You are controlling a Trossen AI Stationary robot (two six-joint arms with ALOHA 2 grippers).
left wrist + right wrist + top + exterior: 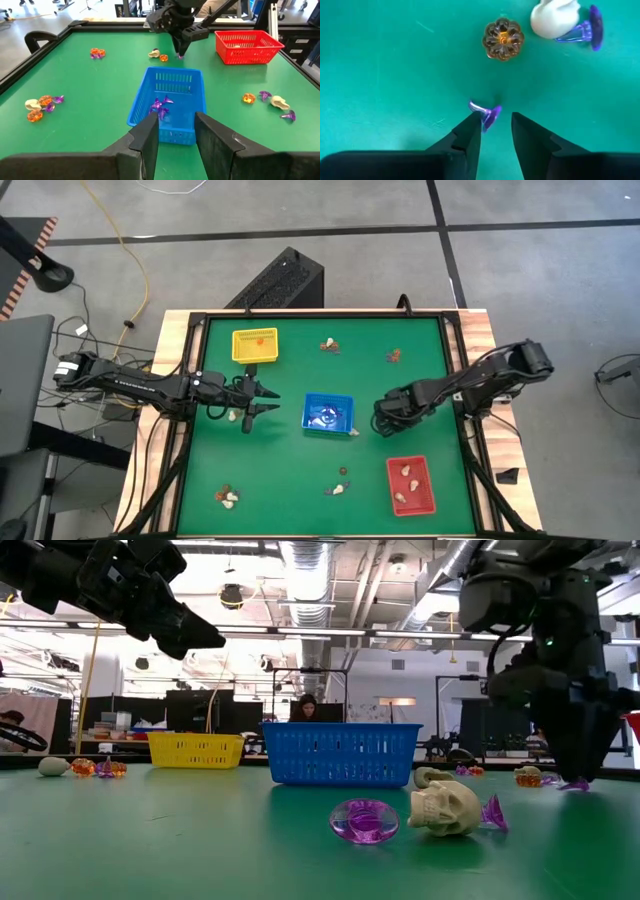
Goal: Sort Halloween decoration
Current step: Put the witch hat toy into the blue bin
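Right gripper (pixel 492 131) is down at the bench (pixel 290 480) with its jaws spread a little around a tiny purple trinket (pixel 486 113), not pinching it, and an orange pumpkin (pixel 503 39) and a cream skull (pixel 553 19) sit just past it toward 12 o'clock with open green between. In the top-down view that's right off the blue tray (pixel 328 412) at its 3 o'clock, with clear bench to the right edge. Left gripper (pixel 262 400) hovers with jaws spread at the tray's 9 o'clock, below the yellow tray (pixel 254 345); the red tray (pixel 411 485) sits at 5 o'clock.
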